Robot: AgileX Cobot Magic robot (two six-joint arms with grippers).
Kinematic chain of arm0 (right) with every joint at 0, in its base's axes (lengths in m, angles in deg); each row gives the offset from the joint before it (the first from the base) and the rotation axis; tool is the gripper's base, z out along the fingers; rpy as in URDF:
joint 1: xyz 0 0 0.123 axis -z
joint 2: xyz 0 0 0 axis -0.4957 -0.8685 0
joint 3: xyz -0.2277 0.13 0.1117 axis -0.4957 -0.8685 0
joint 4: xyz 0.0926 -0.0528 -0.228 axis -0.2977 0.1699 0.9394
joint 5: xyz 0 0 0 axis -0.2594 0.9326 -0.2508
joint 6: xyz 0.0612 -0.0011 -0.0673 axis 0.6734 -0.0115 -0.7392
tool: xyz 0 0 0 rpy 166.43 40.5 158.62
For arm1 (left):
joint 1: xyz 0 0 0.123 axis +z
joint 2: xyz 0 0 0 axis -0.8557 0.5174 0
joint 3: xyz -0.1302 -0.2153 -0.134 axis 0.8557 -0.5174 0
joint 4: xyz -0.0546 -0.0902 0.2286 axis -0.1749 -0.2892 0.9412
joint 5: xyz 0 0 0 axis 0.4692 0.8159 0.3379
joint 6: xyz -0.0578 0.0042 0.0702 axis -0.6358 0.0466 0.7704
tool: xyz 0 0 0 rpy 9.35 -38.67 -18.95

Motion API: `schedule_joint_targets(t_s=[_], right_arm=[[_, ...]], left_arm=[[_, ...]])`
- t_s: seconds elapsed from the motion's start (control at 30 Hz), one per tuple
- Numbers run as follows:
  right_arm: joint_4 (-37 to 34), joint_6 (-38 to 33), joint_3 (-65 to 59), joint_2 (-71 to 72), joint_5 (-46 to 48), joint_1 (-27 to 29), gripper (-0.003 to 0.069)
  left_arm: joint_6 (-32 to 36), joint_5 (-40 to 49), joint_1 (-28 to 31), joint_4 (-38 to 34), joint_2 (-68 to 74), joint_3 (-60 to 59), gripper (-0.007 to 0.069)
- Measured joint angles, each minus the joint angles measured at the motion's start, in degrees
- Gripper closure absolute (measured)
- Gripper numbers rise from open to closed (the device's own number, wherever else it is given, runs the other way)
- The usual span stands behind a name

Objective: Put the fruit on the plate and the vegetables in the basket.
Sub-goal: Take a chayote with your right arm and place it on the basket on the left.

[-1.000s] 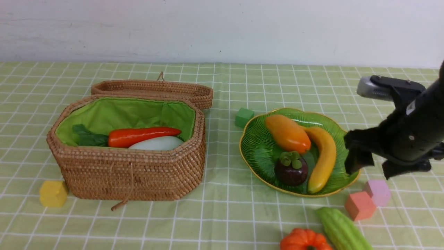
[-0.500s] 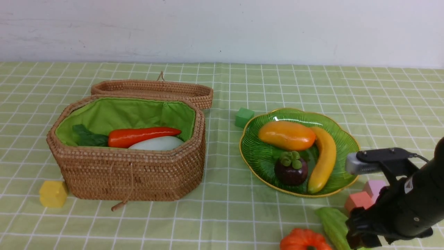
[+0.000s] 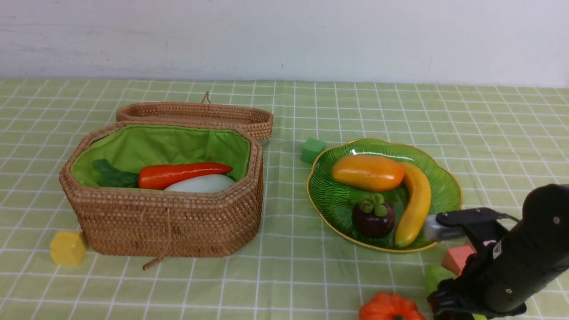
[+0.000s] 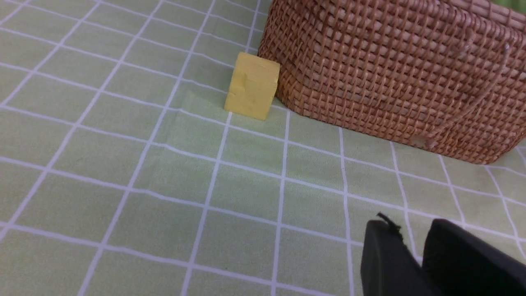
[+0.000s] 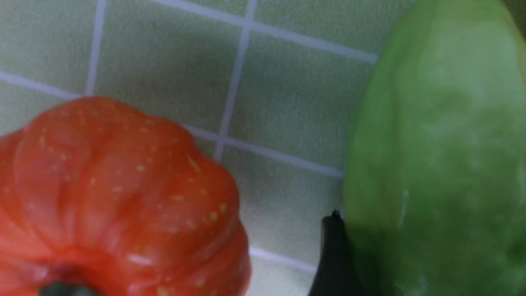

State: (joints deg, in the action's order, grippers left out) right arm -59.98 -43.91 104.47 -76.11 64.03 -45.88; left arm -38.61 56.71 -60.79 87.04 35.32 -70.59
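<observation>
Down low: right gripper [image 5: 415, 246] astride the gourd [image 5: 439, 156], one finger [image 5: 335, 259] touching its edge, grip unclear; pumpkin [image 5: 119, 197] just beside, cloth strip between.

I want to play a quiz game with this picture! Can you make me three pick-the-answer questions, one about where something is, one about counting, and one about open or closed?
1. Where is the carrot?
A plate B basket C cloth
2. How many fruits lie on the plate?
A two B three C five
3. The basket's lid is
A shut B open C missing

B: it lies on the green lining beside the radish.
B: mango, banana, mangosteen.
B: it is flipped back behind.
</observation>
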Motion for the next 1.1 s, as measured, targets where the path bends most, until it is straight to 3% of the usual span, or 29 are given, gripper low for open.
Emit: schedule_joint_targets(t_s=[0.23, 0.4, 0.47, 0.57, 0.77, 1.1], right_arm=[[-4.13, -0.05, 4.43, 4.26, 10.46, 0.0, 0.022], [-7.79, -0.85, 15.26, 11.78, 15.77, 0.0, 0.022], [-9.98, -3.01, 21.61, 13.04, 15.99, -0.07, 0.022], [-16.77, -11.78, 33.31, 12.08, 15.78, -2.41, 0.022], [-23.47, -21.52, 49.34, 0.98, 12.33, -11.3, 0.022], [-28.07, -23.23, 66.22, -30.04, 0.69, -18.92, 0.022]], left_arm=[[0.0, 0.0, 0.0, 0.0, 0.0, 0.0, 0.048], [0.0, 0.0, 0.0, 0.0, 0.0, 0.0, 0.048], [0.0, 0.0, 0.0, 0.0, 0.0, 0.0, 0.048], [0.0, 0.0, 0.0, 0.0, 0.0, 0.0, 0.048], [0.0, 0.0, 0.0, 0.0, 0.0, 0.0, 0.048], [0.0, 0.0, 0.0, 0.0, 0.0, 0.0, 0.048]])
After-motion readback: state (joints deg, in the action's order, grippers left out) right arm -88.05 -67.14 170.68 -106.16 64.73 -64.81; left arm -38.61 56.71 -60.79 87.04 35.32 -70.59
